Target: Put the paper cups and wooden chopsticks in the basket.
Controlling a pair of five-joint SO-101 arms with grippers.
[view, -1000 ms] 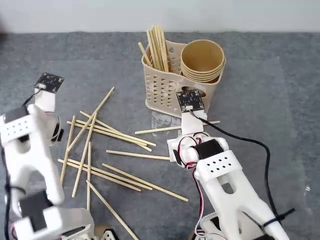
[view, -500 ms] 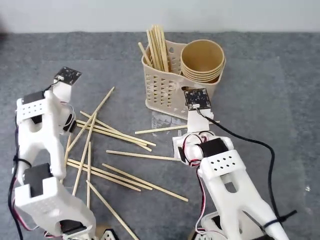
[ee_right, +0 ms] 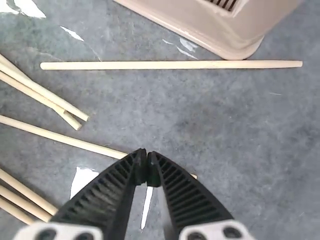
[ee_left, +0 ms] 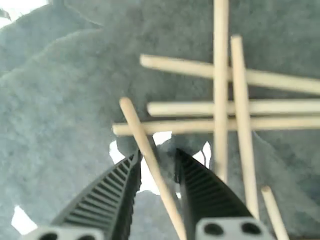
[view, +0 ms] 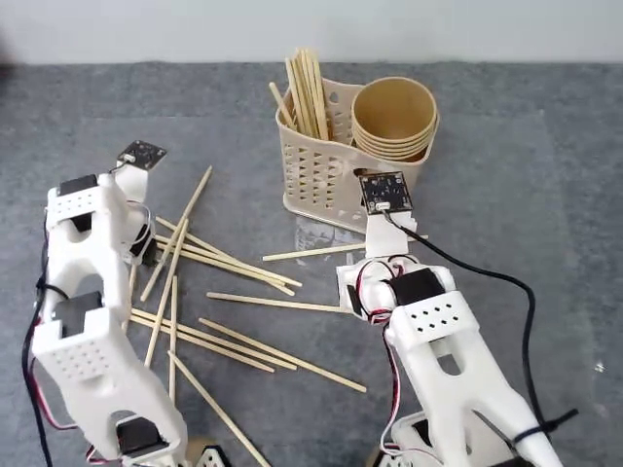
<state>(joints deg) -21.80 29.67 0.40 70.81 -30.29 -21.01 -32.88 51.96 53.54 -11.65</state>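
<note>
looking down the left wrist camera, i see the left gripper (ee_left: 157,156) with its fingers (ee_left: 122,192) a little apart. one chopstick (ee_left: 136,131) runs lengthwise through the gap. there is space on both sides of it, so it is straddled, not clamped. just past the fingertips that chopstick crosses the nearest piece of a crossed heap (ee_left: 220,75). three pieces lie one way and two more lie across them, all on the grey cloth (ee_left: 60,100).

on the right wrist camera the right gripper (ee_right: 146,154) has its fingers (ee_right: 112,190) pressed together at the tips with nothing between them. a long chopstick (ee_right: 60,136) passes underneath the tips, and i cannot tell whether they touch it. farther out a lone chopstick (ee_right: 170,64) lies just beside the foot of the basket (ee_right: 225,25).

from the high camera, the basket (view: 321,180) stands toward the far middle of the cloth (view: 526,175). a nested stack of cups (view: 394,131) sits in its right half and a bundle (view: 307,88) of chopsticks stands upright in its left half. the right arm (view: 428,321) sits just in front of the basket. the left arm (view: 83,253) is well off to the side. loose chopsticks (view: 258,302) lie scattered flat between the two arms, many of them overlapping.
</note>
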